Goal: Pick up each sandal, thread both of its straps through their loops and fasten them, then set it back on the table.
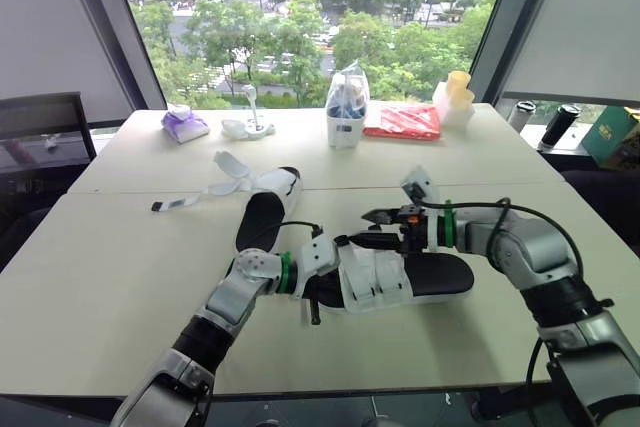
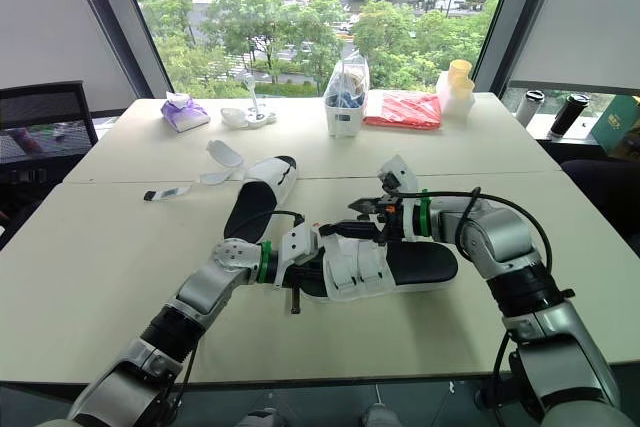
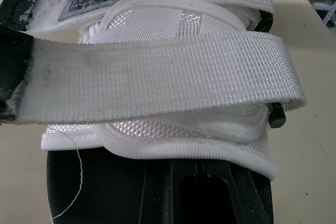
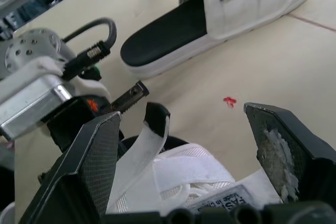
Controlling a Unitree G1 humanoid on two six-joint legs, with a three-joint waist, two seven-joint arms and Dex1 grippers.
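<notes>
The near sandal (image 1: 430, 277), black-soled with white straps, lies at mid table. My left gripper (image 1: 322, 292) is shut on its toe end, and the left wrist view looks closely across its two white straps (image 3: 157, 77). My right gripper (image 4: 182, 114) hovers open just over the straps, fingers wide apart. A loose strap end (image 4: 152, 124) with a black tip stands up between them, touching neither. The second sandal (image 1: 265, 212) lies farther back left, its straps (image 1: 215, 187) unfastened and trailing on the table.
At the table's back stand a bagged white container (image 1: 347, 107), a red packet (image 1: 403, 121), yellow cups (image 1: 456, 97), a purple pouch (image 1: 184, 125) and a white item (image 1: 248, 127). A chair (image 1: 40, 132) is at the left and bottles (image 1: 560, 124) at the right.
</notes>
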